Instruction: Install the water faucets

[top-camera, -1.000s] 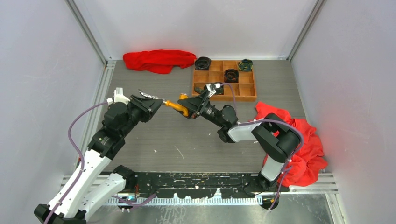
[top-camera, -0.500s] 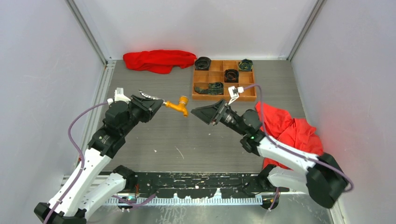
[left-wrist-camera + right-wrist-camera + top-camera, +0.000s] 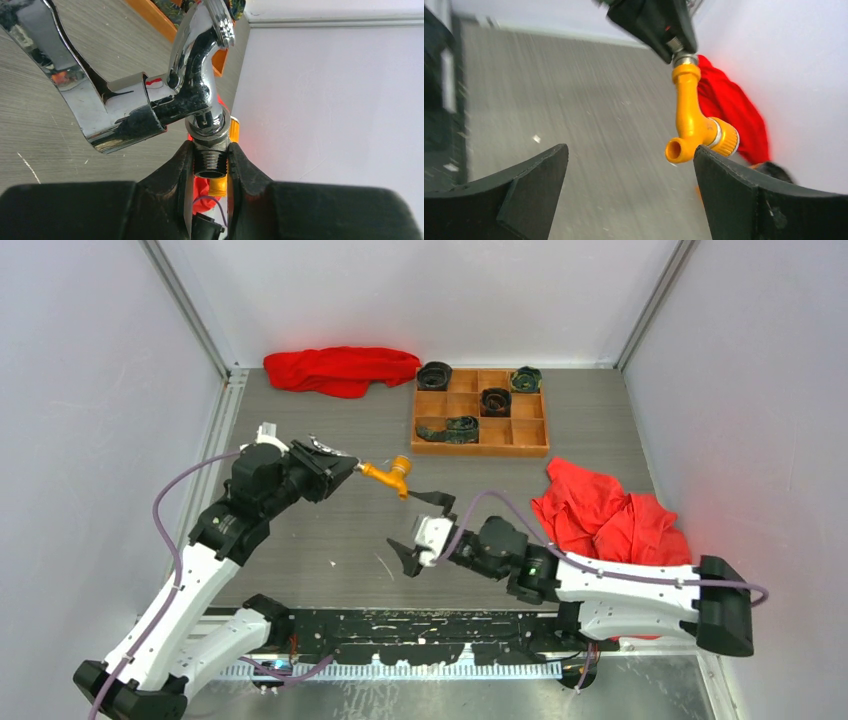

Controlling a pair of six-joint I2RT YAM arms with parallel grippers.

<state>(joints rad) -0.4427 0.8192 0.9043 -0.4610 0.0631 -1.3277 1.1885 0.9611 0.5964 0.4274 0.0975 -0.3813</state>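
Faucets, 2 pcs, metal, both off the table [image 3: 330, 540], over its left-centre.

Item 1, silver faucet [image 3: 195, 95]: chrome body w/ flat lever handle. Its threaded stub is pinched from both sides by the left gripper [image 3: 338, 472], which is clamped tight on it.

Item 2, orange faucet [image 3: 388, 473]: bent spout, ribbed collar. It sticks out to the right of the gripper tip, in line w/ the silver pc's thread. Appears joined to it and is not gripped itself.

Spare hand: right gripper [image 3: 420, 529], spread wide and empty, sits nearer and slightly right of the orange faucet, apart from it.

Handling (est.): both pcs rigid, small, prob. light to moderate weight.
- Chrome is smooth and likely slippery. Thread gives the best bite, as held now. Lever may swivel, so a poor hold.
- Orange pc: take on straight stem or ribbed collar, not across the bend. Finish looks less slick.
- Neither looks fragile, but threads could cross if turned off-axis.

Hidden / unclear:
- Joint betw. the 2 pcs is masked by the left fingers. Cannot tell how far screwed, or if merely butted.
- Lever is cut off at the left wrist view's edge.
- Tabletop is blurred in the right wrist view.
- No mounting point for the faucets made out.

Also present: tray [image 3: 480, 449] at the back, just right of centre, w/ dark rolled items [image 3: 495, 400]; red cloth [image 3: 340, 368] far left; second red cloth [image 3: 610, 520] right.
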